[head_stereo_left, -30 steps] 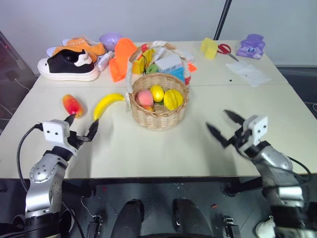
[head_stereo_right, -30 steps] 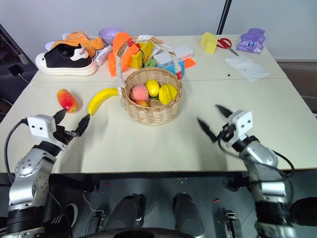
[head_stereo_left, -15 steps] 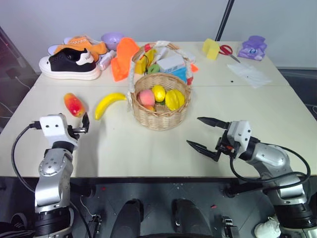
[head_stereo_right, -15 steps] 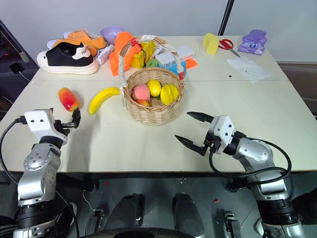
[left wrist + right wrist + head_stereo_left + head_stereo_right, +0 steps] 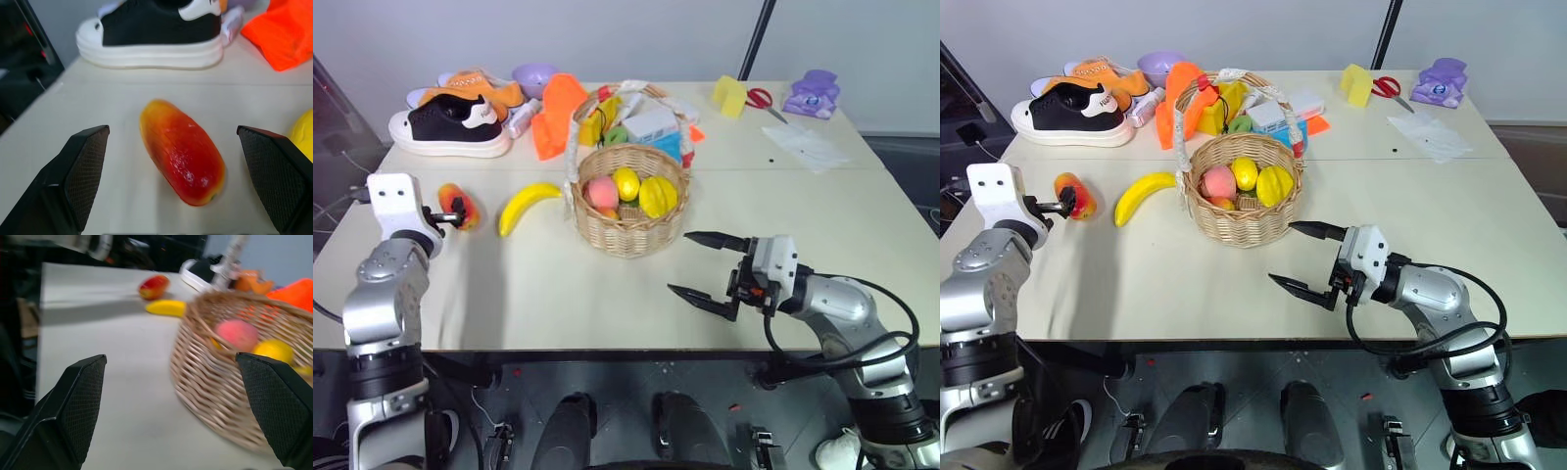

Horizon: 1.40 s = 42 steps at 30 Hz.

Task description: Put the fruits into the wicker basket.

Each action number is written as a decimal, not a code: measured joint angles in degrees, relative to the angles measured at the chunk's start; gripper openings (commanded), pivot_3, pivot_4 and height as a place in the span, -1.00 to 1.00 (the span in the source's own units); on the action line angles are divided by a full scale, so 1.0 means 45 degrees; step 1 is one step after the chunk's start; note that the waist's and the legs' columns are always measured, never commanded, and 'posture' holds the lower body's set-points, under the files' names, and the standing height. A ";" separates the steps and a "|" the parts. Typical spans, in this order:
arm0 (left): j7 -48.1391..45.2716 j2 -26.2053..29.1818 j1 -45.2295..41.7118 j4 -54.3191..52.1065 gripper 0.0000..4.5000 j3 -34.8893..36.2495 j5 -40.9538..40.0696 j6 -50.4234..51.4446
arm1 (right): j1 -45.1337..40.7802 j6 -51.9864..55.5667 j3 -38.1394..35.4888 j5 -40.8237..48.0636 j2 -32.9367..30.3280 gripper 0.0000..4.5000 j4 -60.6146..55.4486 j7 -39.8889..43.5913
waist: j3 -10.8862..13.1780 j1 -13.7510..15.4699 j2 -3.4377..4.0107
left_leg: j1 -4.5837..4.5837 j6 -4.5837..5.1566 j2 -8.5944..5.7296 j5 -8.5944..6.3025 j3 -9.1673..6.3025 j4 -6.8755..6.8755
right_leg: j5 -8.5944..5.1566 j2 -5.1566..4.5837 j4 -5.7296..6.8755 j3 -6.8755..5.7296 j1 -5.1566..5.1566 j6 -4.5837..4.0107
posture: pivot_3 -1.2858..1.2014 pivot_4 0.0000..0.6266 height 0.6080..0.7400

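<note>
- The left gripper (image 5: 178, 147) is wide open and holds nothing; the mango (image 5: 182, 152) lies on the table beyond and below its fingers.
- The right gripper (image 5: 703, 266) is wide open, at 5 o'clock of the basket (image 5: 628, 230).
- The banana (image 5: 525, 206) lies at 9 o'clock of the basket.

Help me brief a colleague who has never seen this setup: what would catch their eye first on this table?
Probably the wicker basket at mid-table, already holding a peach, a lemon and other yellow fruit. Next, the banana and the red-orange mango lying loose to its left, the mango beyond and below the left gripper with its jaws open. The right gripper, also open, points at the basket from the right.
</note>
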 measured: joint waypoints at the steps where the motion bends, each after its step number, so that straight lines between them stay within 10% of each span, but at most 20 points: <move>1: -0.0247 0.0156 -0.0337 0.0413 1.00 0.0004 -0.0176 0.0445 | -0.0043 0.0015 0.0043 0.0000 0.0006 0.96 -0.0011 0.0027 | 0.0000 -0.0001 0.0000 | 0.0001 0.0000 -0.0001 0.0000 0.0002 0.0002 | 0.0000 -0.0001 0.0002 0.0000 0.0001 0.0000 | 0.03 -0.52 1.00; 42: -0.0314 0.0000 -0.3870 0.8336 0.88 -0.0751 0.0669 -0.1982 | -0.0908 -0.0088 0.0121 0.0004 0.0972 0.99 0.0795 -0.0672 | 0.0012 0.0002 -0.0027 | -0.0017 -0.0004 -0.0010 0.0002 0.0003 0.0001 | 0.0039 -0.0015 0.0011 0.0003 -0.0026 0.0064 | 0.03 -0.52 1.00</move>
